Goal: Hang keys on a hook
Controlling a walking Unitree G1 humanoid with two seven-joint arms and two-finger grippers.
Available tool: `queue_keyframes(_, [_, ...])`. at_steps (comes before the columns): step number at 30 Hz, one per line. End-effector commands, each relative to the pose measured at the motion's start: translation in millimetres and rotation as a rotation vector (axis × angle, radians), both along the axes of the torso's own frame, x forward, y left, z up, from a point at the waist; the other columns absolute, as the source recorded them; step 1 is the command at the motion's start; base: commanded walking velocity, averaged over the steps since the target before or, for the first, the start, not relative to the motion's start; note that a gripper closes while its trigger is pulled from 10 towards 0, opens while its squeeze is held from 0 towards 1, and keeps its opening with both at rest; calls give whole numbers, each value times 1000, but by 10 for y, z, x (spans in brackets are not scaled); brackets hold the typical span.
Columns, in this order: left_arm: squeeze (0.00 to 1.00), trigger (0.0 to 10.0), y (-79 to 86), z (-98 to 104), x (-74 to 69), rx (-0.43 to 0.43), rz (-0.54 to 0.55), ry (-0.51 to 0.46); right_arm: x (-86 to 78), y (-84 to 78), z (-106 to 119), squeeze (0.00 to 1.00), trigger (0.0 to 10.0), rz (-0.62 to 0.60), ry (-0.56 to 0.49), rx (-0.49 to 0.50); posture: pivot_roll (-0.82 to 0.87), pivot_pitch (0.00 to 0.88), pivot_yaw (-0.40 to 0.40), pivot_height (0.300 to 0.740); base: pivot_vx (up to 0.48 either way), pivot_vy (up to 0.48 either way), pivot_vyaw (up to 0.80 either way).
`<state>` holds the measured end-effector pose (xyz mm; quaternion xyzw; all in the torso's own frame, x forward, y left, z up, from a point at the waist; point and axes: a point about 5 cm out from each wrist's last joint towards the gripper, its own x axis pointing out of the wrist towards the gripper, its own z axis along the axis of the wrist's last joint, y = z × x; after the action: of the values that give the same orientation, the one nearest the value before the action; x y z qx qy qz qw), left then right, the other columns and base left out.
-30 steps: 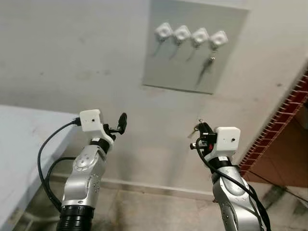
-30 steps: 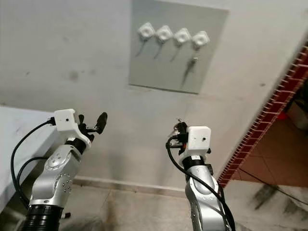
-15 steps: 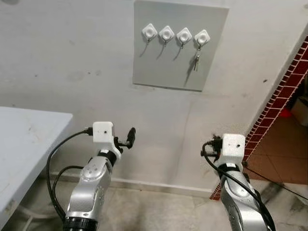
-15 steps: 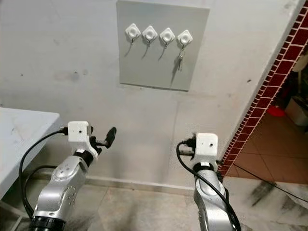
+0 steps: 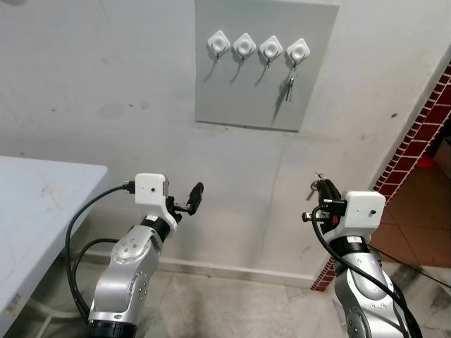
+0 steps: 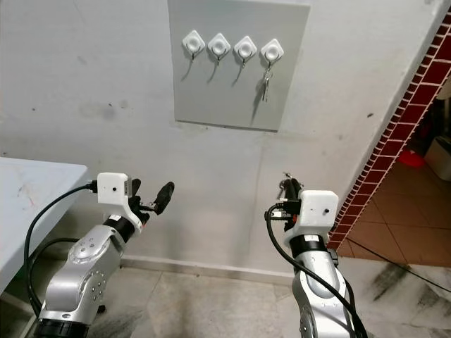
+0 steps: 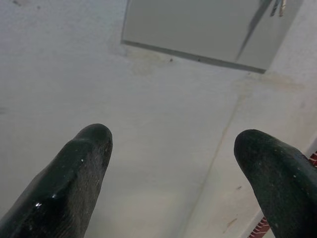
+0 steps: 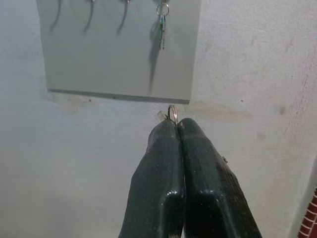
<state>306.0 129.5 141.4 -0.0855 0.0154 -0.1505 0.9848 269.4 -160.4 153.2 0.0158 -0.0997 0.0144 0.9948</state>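
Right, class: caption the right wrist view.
Right gripper, shut on a key ring, below a board with hanging keys.

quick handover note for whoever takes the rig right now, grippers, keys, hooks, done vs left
Right gripper: shut on a key ring, raised in front of the wall, well below the hook board.
Left gripper: open, holding nothing, also raised toward the wall.
Hooks: four white hooks in a row on the grey board. The rightmost hook already carries a set of keys; the other three look free.
Done: keys picked up.
Left: raise the right gripper to a free hook, slip the ring on, release.
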Motion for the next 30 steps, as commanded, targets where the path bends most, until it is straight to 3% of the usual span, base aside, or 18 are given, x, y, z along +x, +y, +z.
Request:
queue_keyframes(1, [0, 10000, -25, 33, -15, 7, -39, -5, -8, 13, 89, 0, 10000, 9, -47, 13, -36, 12, -31, 740, 281, 0, 0])
queue_keyframes(30, [0, 10000, -126, 39, -47, 9, -120, 11, -42, 47, 72, 0, 10000, 8, -64, 38, -47, 18, -12, 740, 288, 0, 0])
